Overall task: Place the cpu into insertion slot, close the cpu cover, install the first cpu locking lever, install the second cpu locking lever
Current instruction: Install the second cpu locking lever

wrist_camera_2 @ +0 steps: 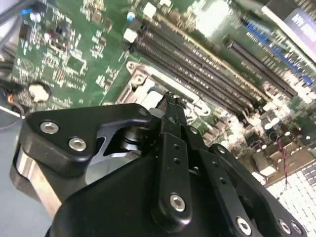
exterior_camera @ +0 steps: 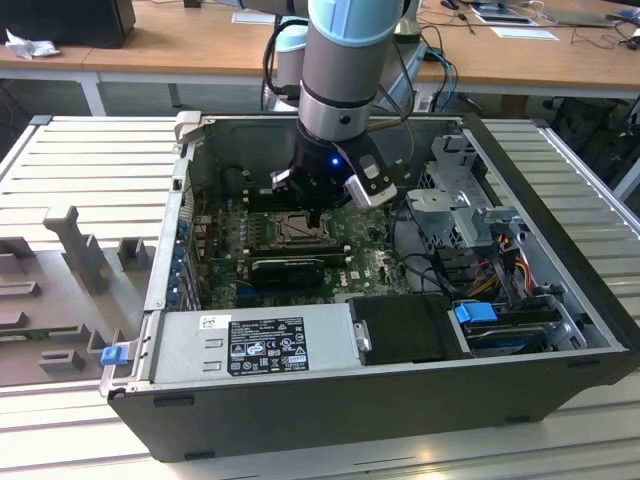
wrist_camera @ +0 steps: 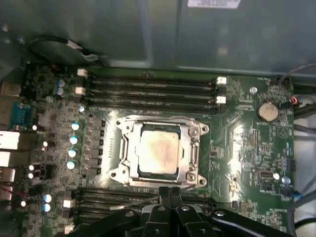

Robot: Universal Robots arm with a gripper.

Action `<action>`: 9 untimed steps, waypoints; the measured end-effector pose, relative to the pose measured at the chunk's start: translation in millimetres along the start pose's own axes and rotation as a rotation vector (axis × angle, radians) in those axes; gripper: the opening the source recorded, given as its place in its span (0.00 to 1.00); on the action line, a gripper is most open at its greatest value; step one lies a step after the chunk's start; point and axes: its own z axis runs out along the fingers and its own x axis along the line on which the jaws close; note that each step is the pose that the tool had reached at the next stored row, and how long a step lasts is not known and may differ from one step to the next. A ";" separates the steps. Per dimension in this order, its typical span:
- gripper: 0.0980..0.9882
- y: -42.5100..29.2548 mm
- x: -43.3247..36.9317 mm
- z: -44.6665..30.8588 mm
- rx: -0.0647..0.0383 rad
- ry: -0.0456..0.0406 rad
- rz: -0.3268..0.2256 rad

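Hanging inside the open black computer case (exterior_camera: 400, 400) in the exterior view, the black gripper (exterior_camera: 318, 215) sits just over the square metal-rimmed insertion slot (exterior_camera: 296, 230). In the first wrist view, the pale silver square cpu (wrist_camera: 158, 149) lies seated under the thin silver cpu cover (wrist_camera: 159, 122), the fingers (wrist_camera: 169, 193) pressed together, holding nothing. In the second wrist view, they meet beside long black memory slots (wrist_camera_2: 197, 74).

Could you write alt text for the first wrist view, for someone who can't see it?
A silver-topped cpu sits in its square insertion slot on a green circuit board, with the metal cpu cover framing it. The black gripper hangs beside the slot's edge, and long black memory slots lie beyond it.
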 end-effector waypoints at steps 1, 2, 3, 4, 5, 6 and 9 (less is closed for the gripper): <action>0.01 0.1 2.1 0.2 -0.027 -0.0002 -0.009; 0.01 0.3 4.0 0.4 -0.044 -0.0015 -0.011; 0.01 0.4 7.4 0.6 -0.054 -0.0021 -0.011; 0.01 -0.9 8.9 0.8 -0.055 -0.0022 -0.011; 0.01 -4.5 9.3 0.7 -0.055 -0.0021 -0.011; 0.01 -7.5 9.5 0.4 -0.055 -0.0018 -0.011; 0.01 -17.2 10.2 -0.9 -0.055 -0.0018 -0.011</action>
